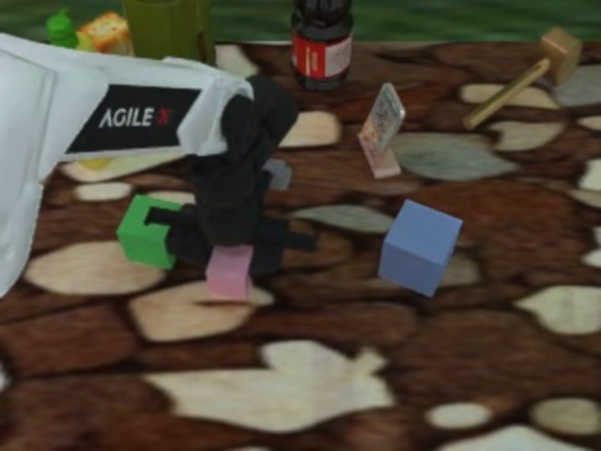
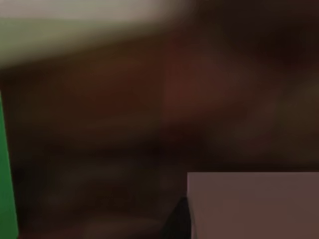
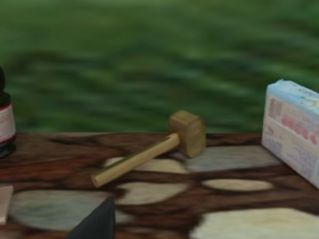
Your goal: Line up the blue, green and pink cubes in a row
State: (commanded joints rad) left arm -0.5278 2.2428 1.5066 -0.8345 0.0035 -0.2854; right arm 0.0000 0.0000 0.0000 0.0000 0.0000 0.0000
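My left gripper reaches down at the table's left-middle and is shut on the small pink cube. In the left wrist view that pink cube fills the near corner, with one dark finger pressed against its side. The green cube sits just left of the gripper, partly hidden behind it, and shows as a green strip at the edge of the wrist view. The big blue cube stands apart to the right. My right gripper is outside the top view, open, with one finger showing.
Along the back edge stand a dark bottle with a red label, a yellow-green jug, a piece of toast and a wooden mallet. A small upright box stands behind the blue cube. The grey piece is part of the left arm.
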